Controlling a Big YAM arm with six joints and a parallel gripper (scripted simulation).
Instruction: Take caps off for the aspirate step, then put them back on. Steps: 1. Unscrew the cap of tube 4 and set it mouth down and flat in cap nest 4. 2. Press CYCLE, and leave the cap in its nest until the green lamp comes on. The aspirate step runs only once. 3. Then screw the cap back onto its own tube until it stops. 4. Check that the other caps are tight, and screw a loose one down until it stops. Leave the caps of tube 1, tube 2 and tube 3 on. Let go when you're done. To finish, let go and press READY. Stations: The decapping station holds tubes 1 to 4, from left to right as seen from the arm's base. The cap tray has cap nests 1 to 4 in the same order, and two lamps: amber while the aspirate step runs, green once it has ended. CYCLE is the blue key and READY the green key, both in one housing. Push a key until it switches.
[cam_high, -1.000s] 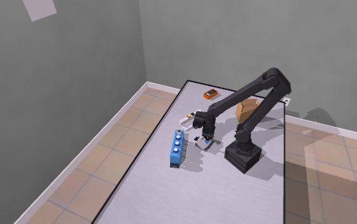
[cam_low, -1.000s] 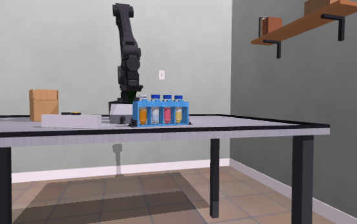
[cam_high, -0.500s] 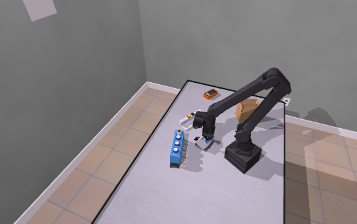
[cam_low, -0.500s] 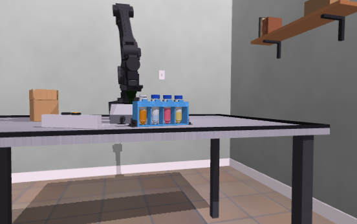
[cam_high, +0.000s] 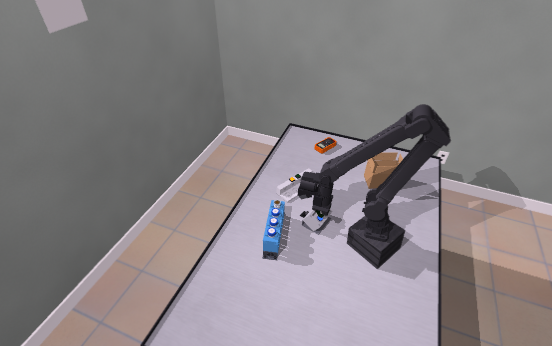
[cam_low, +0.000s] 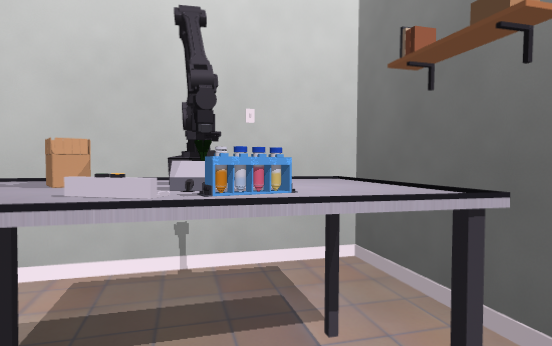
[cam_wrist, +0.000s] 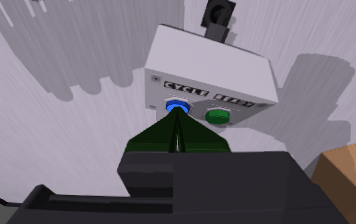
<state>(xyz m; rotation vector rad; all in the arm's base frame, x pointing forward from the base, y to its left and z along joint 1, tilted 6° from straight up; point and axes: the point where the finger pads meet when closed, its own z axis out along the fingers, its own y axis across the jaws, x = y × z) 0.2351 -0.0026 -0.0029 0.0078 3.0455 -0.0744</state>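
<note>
1. Gripper (cam_high: 320, 212) (cam_low: 203, 148) (cam_wrist: 177, 111): clenched, fingers together, nothing between them. Tips point down at CYCLE (cam_high: 320, 218) (cam_wrist: 176, 104), overlapping the blue key's near edge in the wrist view; whether it has switched, cannot tell.
2. READY (cam_wrist: 217, 116): green, beside CYCLE in the same housing (cam_high: 312, 223) (cam_low: 186, 175) (cam_wrist: 215, 60), apart from the fingers.
3. Station (cam_high: 271, 245) (cam_low: 249, 161): blue, upright on the table (cam_high: 325, 300) (cam_low: 400, 187), between the housing and the table's far long edge as seen from the base.
4. Tube 4 (cam_high: 277, 203) (cam_low: 221, 179): in the station's end slot nearest the tray, mouth uncapped, orange contents.
5. Tubes 3, 2 and 1: blue caps on all three; tightness cannot be judged. Contents pale, red and yellow, in that order.
6. Tray (cam_high: 287, 192) (cam_low: 110, 187): near the station's tube 4 end, partly behind the arm (cam_high: 375, 145) (cam_low: 196, 50) in the top view. Amber lamp (cam_high: 292, 179) bright, green lamp (cam_high: 298, 176) dark.
7. Tube 4's cap: not discernible; nest 4 cannot be made out.
8. Meter (cam_high: 325, 145): orange, beyond the tray. Carton (cam_high: 378, 173) (cam_low: 68, 167) (cam_wrist: 340, 172): open, near the arm's base (cam_high: 360, 245).
</note>
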